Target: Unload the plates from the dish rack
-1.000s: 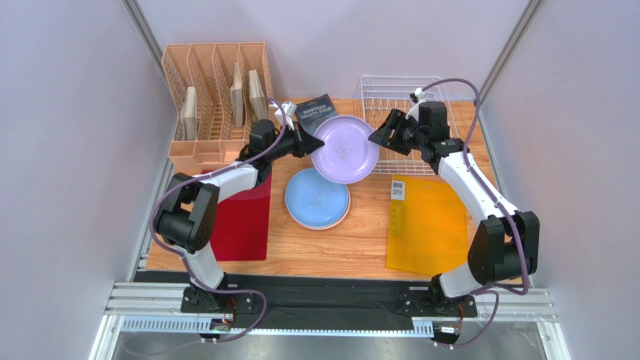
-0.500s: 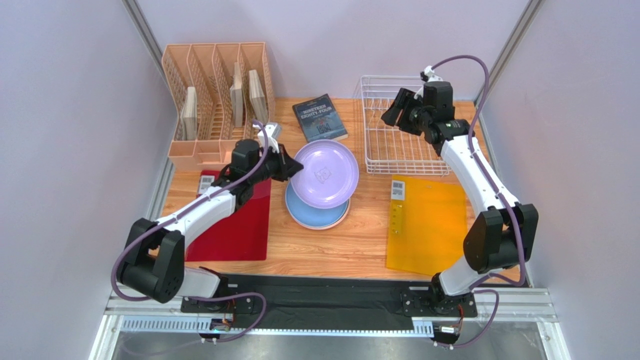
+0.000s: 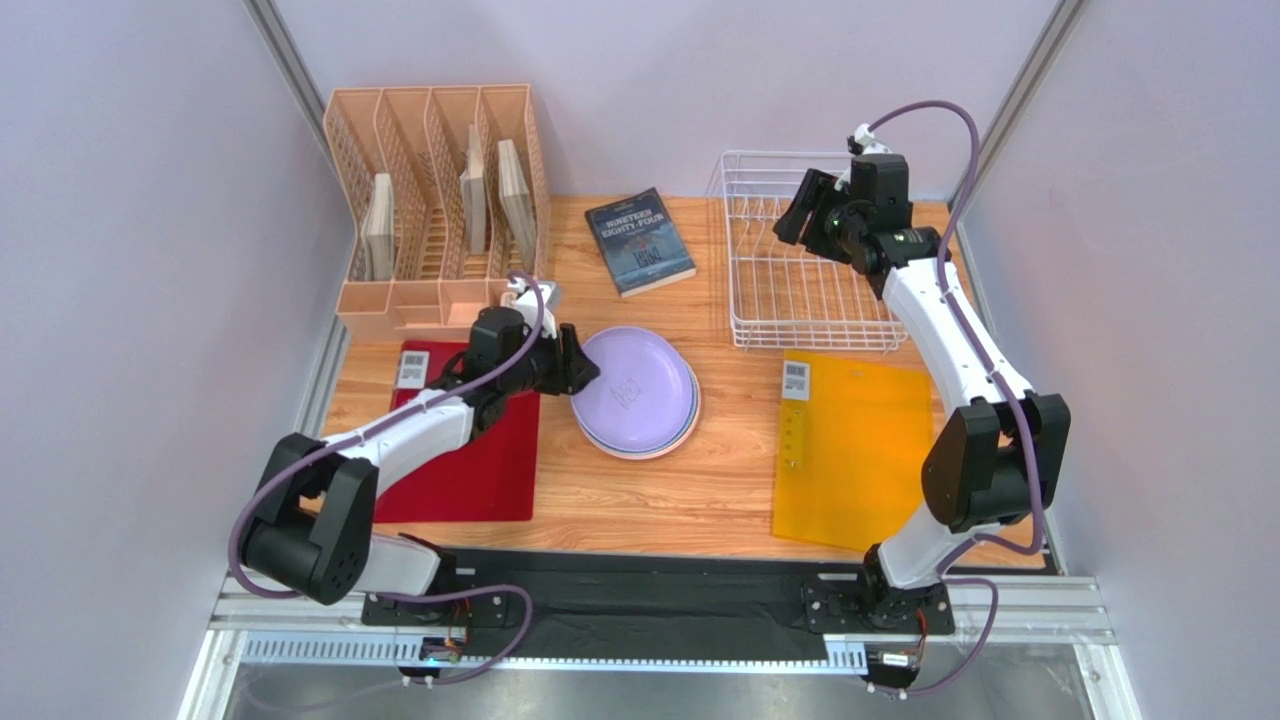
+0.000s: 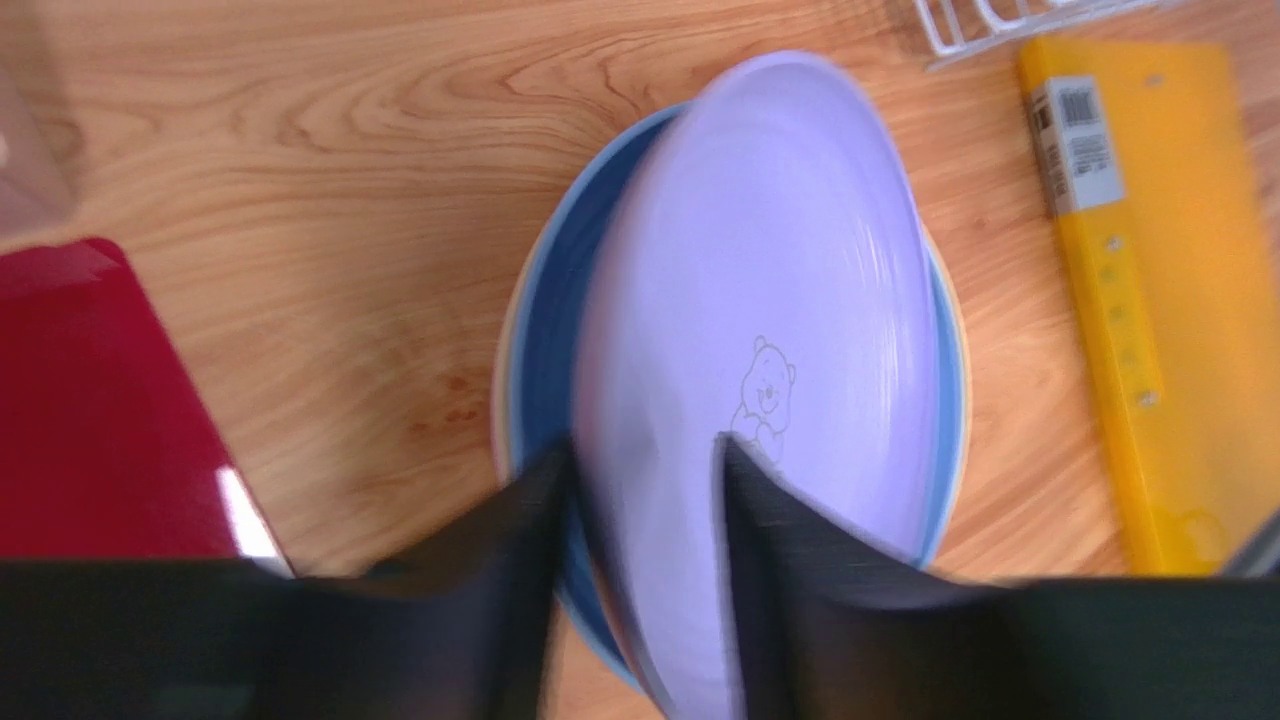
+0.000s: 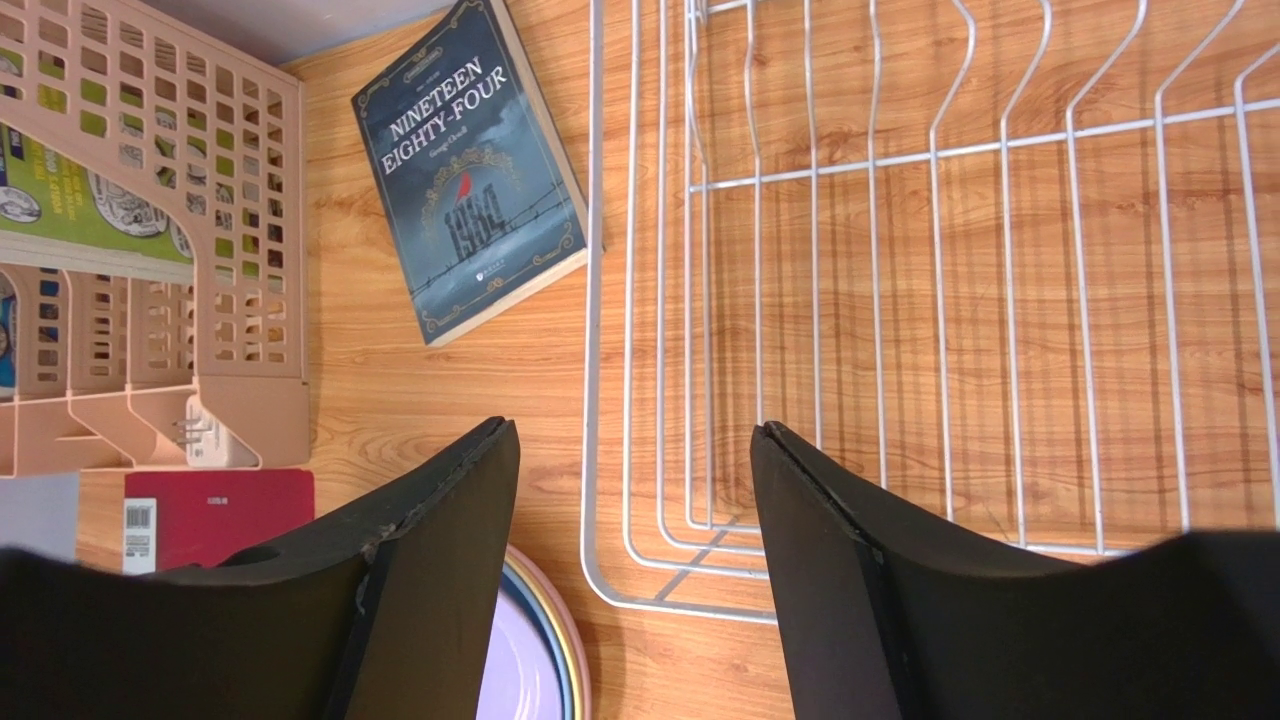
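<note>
The lavender plate [image 3: 639, 390] lies on top of a stack of plates on the table, left of the dish rack [image 3: 812, 285]. Under it, the left wrist view shows a light blue plate [image 4: 544, 330], and the right wrist view shows tan and pink rims [image 5: 574, 660]. My left gripper [image 3: 579, 368] is open at the stack's left edge. The lavender plate's [image 4: 766, 300] blurred near rim sits between its spread fingers [image 4: 519, 525]. My right gripper [image 3: 792, 225] hangs open and empty over the wire rack [image 5: 932, 225], which holds no plates.
A peach slotted organiser [image 3: 436, 195] stands at the back left. A dark book [image 3: 640, 240] lies between it and the rack. A red folder [image 3: 481, 450] is under my left arm and a yellow folder [image 3: 857, 450] lies in front of the rack.
My left arm carried the lavender plate from beside the rack down onto the blue plate, and its jaws opened. My right gripper drew back over the rack's far side.
</note>
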### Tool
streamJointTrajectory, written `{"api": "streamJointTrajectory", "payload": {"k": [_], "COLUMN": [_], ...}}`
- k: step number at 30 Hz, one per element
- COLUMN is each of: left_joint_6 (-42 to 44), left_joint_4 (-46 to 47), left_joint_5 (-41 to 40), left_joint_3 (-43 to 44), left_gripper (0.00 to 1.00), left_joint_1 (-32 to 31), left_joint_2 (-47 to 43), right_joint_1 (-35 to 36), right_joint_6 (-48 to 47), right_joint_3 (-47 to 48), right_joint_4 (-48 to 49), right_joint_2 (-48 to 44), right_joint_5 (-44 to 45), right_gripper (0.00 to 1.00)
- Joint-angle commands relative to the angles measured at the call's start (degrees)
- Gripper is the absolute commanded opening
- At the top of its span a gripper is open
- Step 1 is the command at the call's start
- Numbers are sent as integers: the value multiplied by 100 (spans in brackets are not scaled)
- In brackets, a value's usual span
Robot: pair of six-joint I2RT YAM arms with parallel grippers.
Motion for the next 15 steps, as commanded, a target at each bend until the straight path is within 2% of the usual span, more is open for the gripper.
{"api": "streamJointTrajectory", "payload": {"k": [1, 2, 4, 5, 11, 15], "left_joint_6": [119, 127, 180, 206, 443, 821], "left_joint_4": [154, 154, 101, 84, -276, -846], "left_joint_5": [-102, -128, -129, -137, -225, -383], "left_joint_3": [137, 129, 155, 172, 462, 884], "left_gripper": [67, 75, 81, 87, 89, 89], "left_joint_1": [-9, -9, -9, -9, -17, -17], "left_joint_2": [65, 73, 65, 47, -303, -620], "right_joint_1": [-38, -30, -38, -39, -47, -56], "right_joint_6": [-204, -204, -239, -248, -397, -625], "right_joint_3": [254, 254, 271, 280, 377, 377], "right_joint_4": [31, 13, 4, 4, -101, -119], "right_joint_2": [37, 29, 20, 20, -59, -217], "right_joint_5": [171, 197, 206, 206, 320, 505], "right_gripper": [64, 64, 64, 64, 64, 64]}}
